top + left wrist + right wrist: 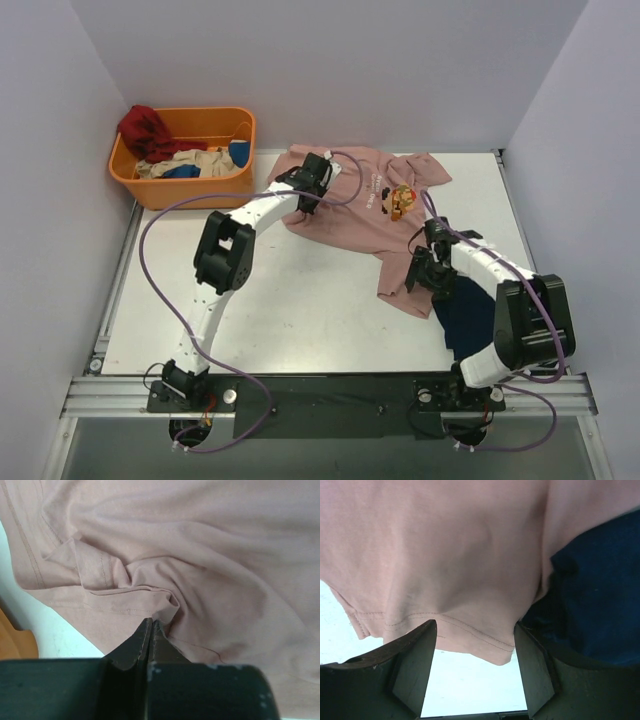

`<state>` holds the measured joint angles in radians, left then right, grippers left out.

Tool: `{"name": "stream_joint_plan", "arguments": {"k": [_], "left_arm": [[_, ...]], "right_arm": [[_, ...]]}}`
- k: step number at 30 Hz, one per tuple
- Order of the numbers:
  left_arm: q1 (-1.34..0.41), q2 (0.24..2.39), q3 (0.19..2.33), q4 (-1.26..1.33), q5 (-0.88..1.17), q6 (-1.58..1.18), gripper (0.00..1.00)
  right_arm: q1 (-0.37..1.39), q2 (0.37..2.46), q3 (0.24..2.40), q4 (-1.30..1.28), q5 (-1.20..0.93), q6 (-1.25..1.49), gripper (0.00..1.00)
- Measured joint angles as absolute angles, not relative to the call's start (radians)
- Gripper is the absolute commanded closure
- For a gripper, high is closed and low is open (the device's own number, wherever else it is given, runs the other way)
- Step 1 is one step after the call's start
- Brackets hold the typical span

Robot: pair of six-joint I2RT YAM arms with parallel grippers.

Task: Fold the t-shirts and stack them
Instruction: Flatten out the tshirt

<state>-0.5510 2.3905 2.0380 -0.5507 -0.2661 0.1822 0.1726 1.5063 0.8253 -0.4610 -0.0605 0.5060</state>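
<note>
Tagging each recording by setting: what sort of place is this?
Probably a lab robot cell, not a home: a white table on an aluminium frame, boxed in by plain white panels, with an orange tub of clothes.

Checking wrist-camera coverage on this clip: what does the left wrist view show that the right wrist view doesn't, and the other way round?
Left wrist only: the left jaws shut on a bunched fold of the pink shirt, plus a corner of the orange bin. Right wrist only: the navy shirt, with the right jaws open astride the pink hem. Both: the pink shirt lying on the white table.
</note>
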Motion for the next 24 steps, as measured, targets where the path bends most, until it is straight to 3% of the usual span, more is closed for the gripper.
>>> {"name": "stream_joint_plan", "arguments": {"k": [5,11,16,24], "left_arm": [[-0.529,2.357,1.956,-0.539,-0.262,0.176,1.00],[-0.480,2.168,1.774,-0.533,-0.231,0.179,1.00],[-0.456,2.021,1.691,-0.534,-0.210,0.180,1.00],[-0.437,1.967,1.738,-0.698,-0.172,0.187,1.00]], "right_arm": [[0.213,1.505,0.825,-0.458,-0.052,0.529,0.41],[0.217,1.504,0.764,-0.440,-0.033,0.553,0.43],[0.216,1.502,0.759,-0.435,-0.021,0.550,1.00],[0.145,1.475,0.822,-0.506,-0.077,0.521,1.00]]}}
